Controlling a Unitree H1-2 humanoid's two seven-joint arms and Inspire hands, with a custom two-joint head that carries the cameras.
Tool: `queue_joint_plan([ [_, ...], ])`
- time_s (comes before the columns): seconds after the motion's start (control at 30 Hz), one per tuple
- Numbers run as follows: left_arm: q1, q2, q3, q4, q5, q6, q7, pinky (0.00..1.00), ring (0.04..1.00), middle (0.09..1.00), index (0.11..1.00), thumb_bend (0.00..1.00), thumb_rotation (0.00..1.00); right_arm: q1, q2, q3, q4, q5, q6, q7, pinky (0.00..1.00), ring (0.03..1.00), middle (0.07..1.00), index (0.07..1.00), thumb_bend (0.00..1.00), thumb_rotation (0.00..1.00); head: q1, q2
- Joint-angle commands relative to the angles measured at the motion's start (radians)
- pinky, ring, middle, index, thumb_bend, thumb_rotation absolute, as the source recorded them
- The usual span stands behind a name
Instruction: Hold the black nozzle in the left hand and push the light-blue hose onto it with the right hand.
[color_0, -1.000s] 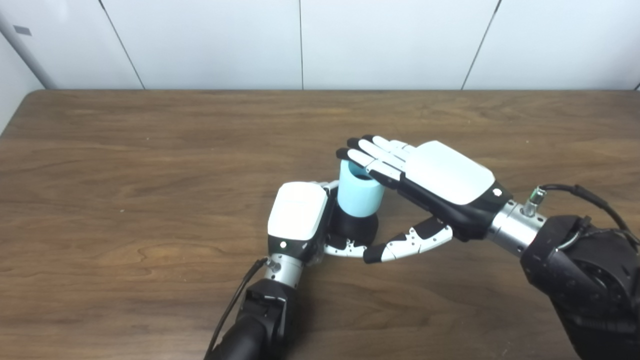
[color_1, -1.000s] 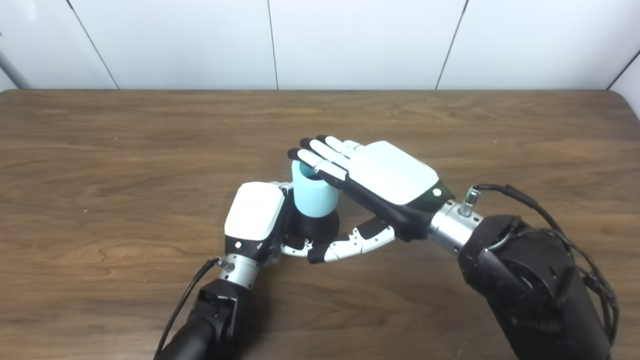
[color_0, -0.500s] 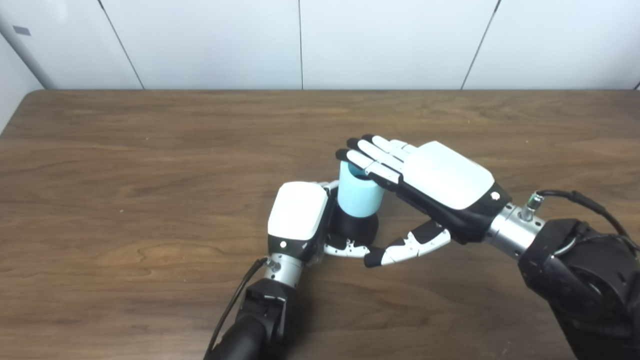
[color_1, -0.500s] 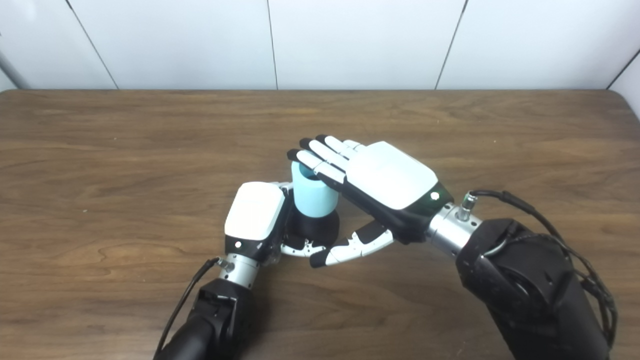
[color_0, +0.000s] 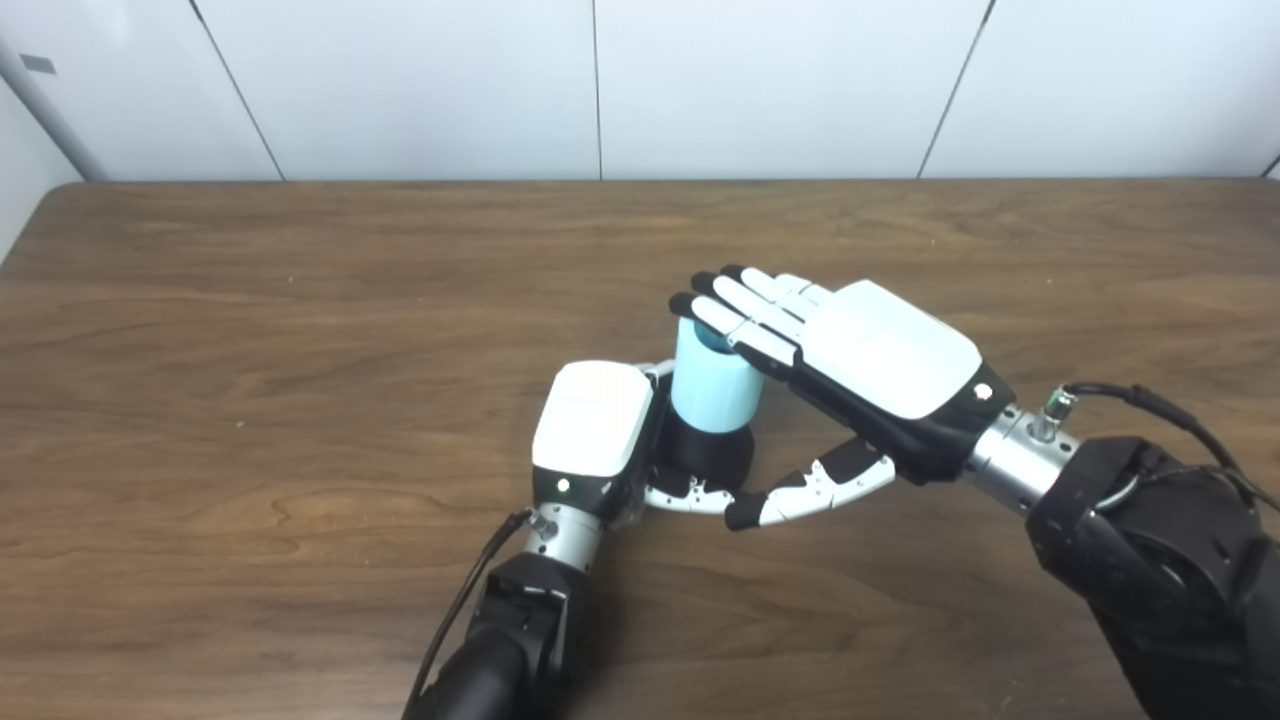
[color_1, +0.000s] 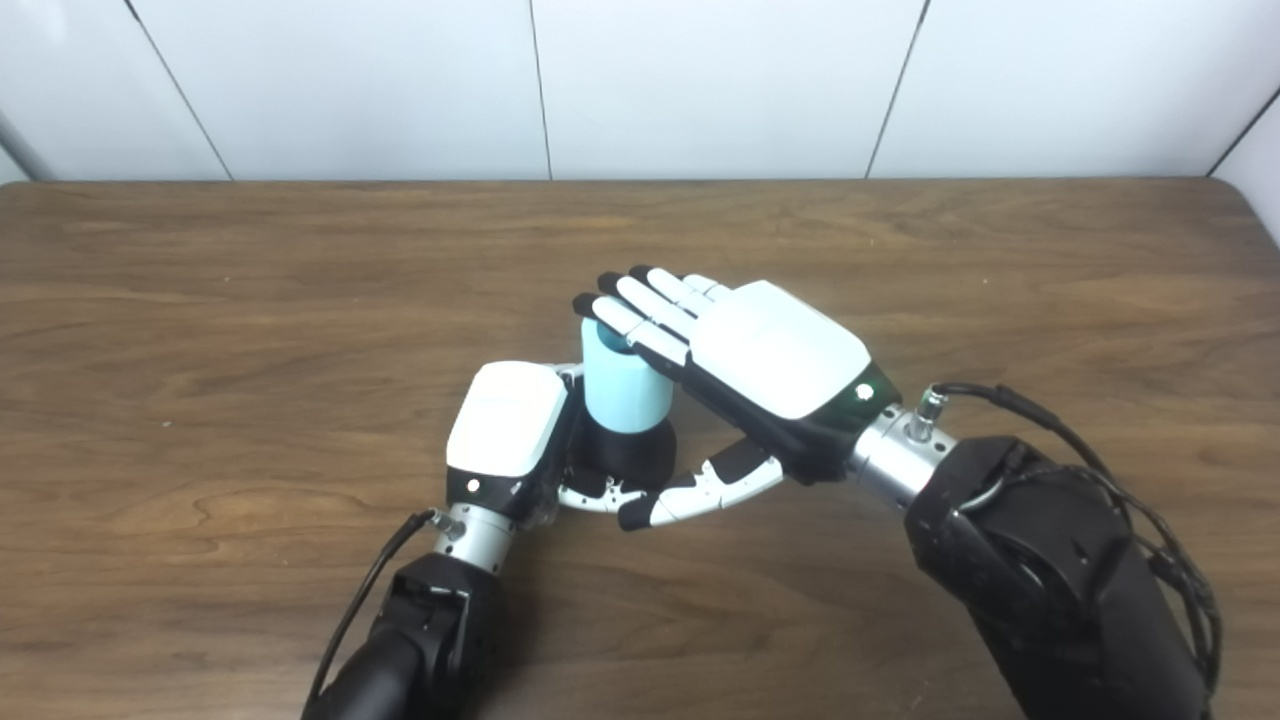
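At the middle of the tabletop, toward the near edge: left hand wrapped around the black nozzle, holding it upright on the wood. Just right of that hand, standing on the nozzle with long axis vertical and open mouth up: light-blue hose. Right of and above it: right hand, flat and spread, gripping nothing, fingers laid over the hose's top rim, thumb reaching low beside the nozzle. Hose directly beneath those fingers, so the push likely goes straight down along the axis; seating depth impossible to tell.
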Motion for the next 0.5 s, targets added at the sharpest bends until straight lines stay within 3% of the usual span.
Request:
queue_joint_plan([
  [0.0, 0.049, 0.029, -0.017, 0.043, -0.001, 0.009, -0.092, 0.34, 0.394, 0.392, 0.493, 0.52, 0.00, 0.025, -0.024, 0.017, 0.040, -0.012, -0.004, 0.052, 0.95, 1.000, 1.000, 0.965, 0.59, 0.81, 0.001, 0.000],
  [0.47, 0.050, 0.030, -0.017, 0.036, 0.002, 0.010, -0.092, 0.36, 0.404, 0.392, 0.497, 0.52, 0.00, 0.043, -0.028, 0.024, 0.028, -0.017, -0.020, 0.052, 0.94, 1.000, 1.000, 0.957, 0.60, 0.79, -0.003, 0.009],
])
